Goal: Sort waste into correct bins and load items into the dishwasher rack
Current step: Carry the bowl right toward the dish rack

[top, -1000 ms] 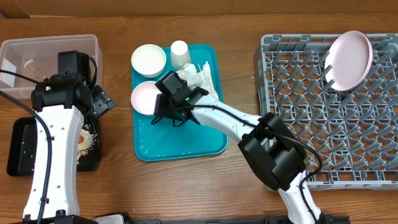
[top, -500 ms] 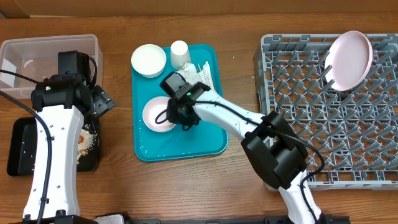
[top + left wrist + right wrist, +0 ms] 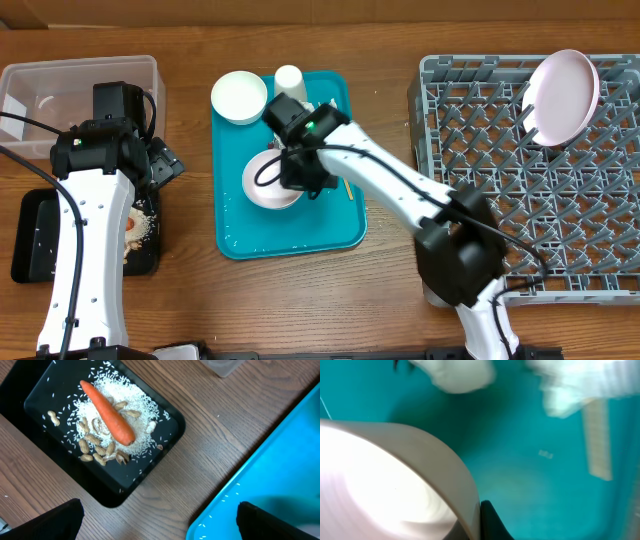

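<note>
The small bowl [image 3: 268,185] hung above the middle of the teal tray [image 3: 290,238], with the right gripper [image 3: 300,172] closed on its rim at the three o'clock side. It looked light and stiff but smooth, so I judged a one-sided pinch apt to let it swing or slip; a deep bite over the lip seemed safest. I counted two bowls, the second bowl [image 3: 239,97] at eleven o'clock, plus one cup [image 3: 290,80] at twelve and one stick [image 3: 343,187] at three. One plate [image 3: 563,95] stood in the rack [image 3: 560,200] toward three. At nine, one carrot [image 3: 107,412] lay in the black tray [image 3: 37,397], the left gripper [image 3: 160,522] spread wide and empty.
</note>
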Controlling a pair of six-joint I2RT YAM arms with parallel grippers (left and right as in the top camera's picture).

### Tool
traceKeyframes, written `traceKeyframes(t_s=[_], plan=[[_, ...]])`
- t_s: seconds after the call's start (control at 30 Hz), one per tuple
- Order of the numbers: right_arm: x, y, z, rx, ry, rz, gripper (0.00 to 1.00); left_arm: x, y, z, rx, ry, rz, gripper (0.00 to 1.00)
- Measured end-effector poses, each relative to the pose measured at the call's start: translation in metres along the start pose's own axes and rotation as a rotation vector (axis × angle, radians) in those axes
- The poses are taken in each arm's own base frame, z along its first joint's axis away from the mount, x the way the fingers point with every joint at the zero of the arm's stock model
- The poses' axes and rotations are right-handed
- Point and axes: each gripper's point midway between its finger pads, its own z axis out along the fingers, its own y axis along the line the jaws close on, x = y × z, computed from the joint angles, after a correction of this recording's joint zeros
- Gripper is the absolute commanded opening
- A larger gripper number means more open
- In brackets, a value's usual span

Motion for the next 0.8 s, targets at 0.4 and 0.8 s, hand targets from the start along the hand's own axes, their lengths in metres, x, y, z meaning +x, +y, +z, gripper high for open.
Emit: traceKeyframes(t_s=[0.4, 0.8], plan=[[-0.035, -0.210, -0.216, 0.290, -0.405, 0.355, 0.04, 0.000, 0.000, 0.000, 0.000, 0.000, 0.000, 1.00], [0.027, -0.404, -0.314, 0.565, -0.583, 0.934, 0.04, 0.000, 0.000, 0.000, 0.000, 0.000, 0.000, 1.00]])
